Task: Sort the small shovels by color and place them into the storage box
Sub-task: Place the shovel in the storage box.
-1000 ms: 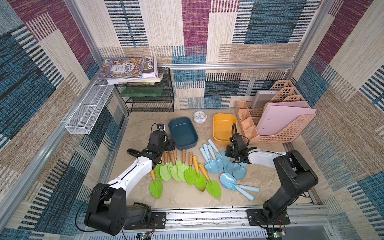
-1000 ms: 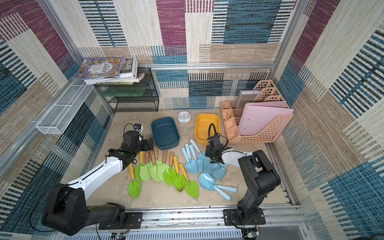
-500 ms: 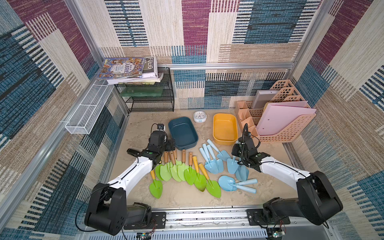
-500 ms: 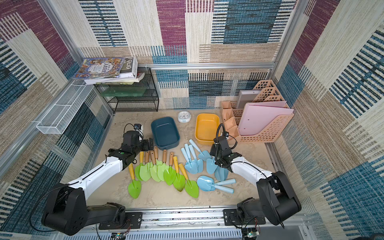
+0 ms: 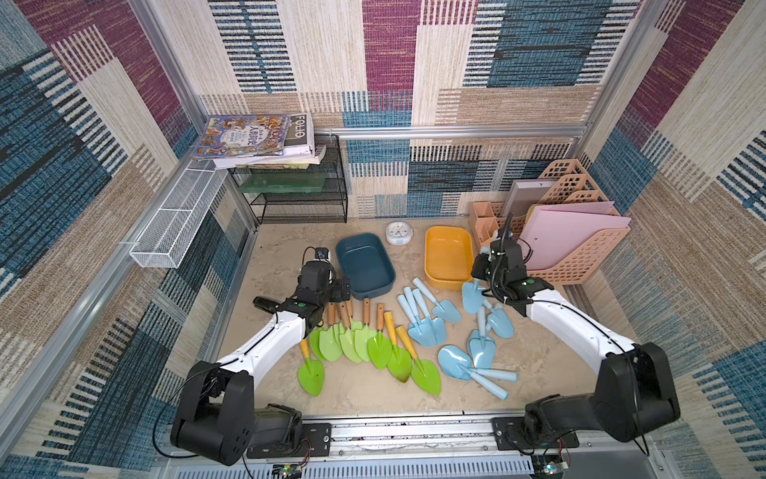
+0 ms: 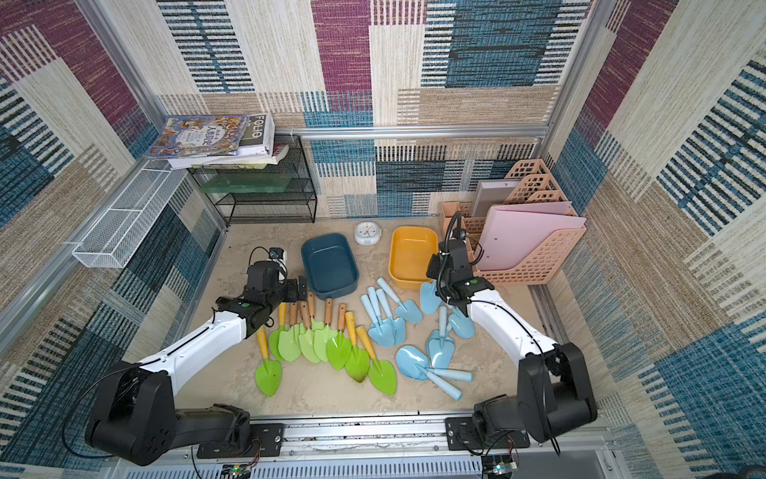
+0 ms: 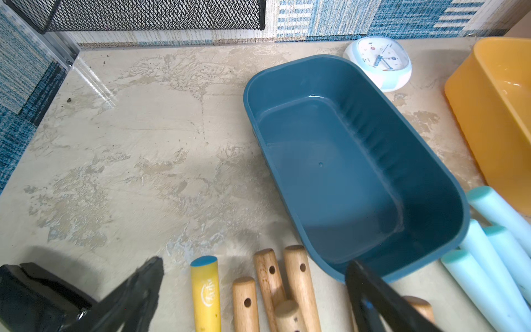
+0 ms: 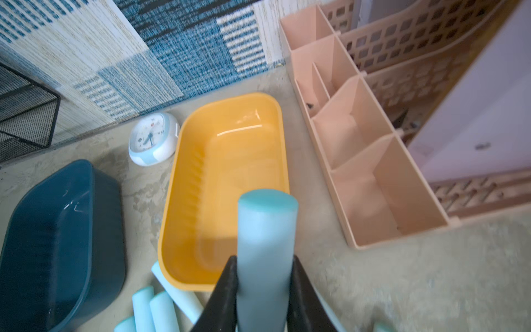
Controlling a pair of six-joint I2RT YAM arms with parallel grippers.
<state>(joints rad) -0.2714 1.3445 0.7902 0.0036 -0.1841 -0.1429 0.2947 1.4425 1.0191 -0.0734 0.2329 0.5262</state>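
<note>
While the left arm is staying parked, the right gripper (image 5: pixel 484 281) is travelling, in both top views, away from the loose pale blue shovels (image 5: pixel 427 323) toward the yellow box (image 5: pixel 427 257). It is carrying one blue shovel (image 5: pixel 472 295), whose blade is now hanging just beside the box's near rim. The green shovels (image 5: pixel 364 338) are lying in their row untouched, and the left gripper (image 5: pixel 342 290) is hovering over their handle ends, next to the dark blue box (image 5: pixel 338 257).

In the left wrist view, its jaws are standing spread wide, gripping nothing, with wooden and yellow handle ends below.

In the right wrist view, the jaws are clamping the carried shovel's handle (image 8: pixel 267 244), which is pointing at the empty yellow box. The first blue drop is likely coming; both boxes are holding nothing yet.
</note>
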